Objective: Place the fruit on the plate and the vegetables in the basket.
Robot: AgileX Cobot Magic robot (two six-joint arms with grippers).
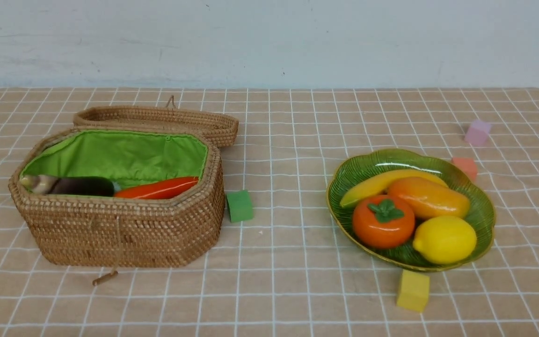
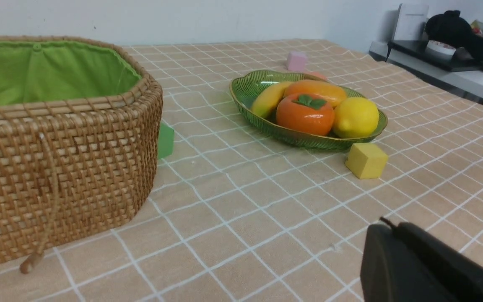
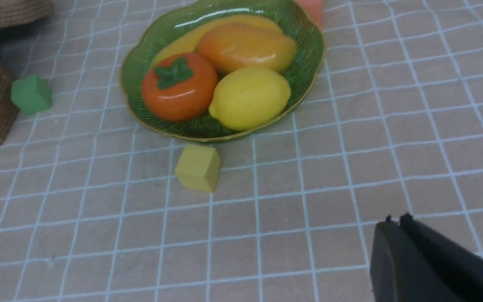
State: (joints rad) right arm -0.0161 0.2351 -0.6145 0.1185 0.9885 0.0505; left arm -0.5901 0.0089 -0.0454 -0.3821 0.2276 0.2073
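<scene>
- Take the plate (image 1: 480,220) as your landmark. It holds 4 fruit: the banana (image 1: 367,187), the mango (image 1: 431,196), the persimmon (image 1: 383,221) and the lemon (image 1: 445,239), all resting inside its rim and touching one another.
- Check the basket (image 1: 124,229), well apart from the plate on the robot's left, lid folded back. You can see the eggplant (image 1: 82,186) and the carrot (image 1: 159,188) lying inside on the green lining. A pale end shows beside the eggplant; you cannot tell whether it is the gourd.
- Note the loose items near the plate: a yellow cube (image 1: 412,290) just beside its near rim, a green cube (image 1: 239,206) between plate and basket, and 2 pinkish cubes beyond it. No fruit or vegetable lies on the cloth.
- Judge the sorting as complete or nearly so; only the gourd's placement is unconfirmed.
- Inspect the left gripper (image 2: 388,226): fingers pressed together, holding nothing, above bare cloth.
- Inspect the right gripper (image 3: 396,220): fingers pressed together, empty, touching nothing visible.
</scene>
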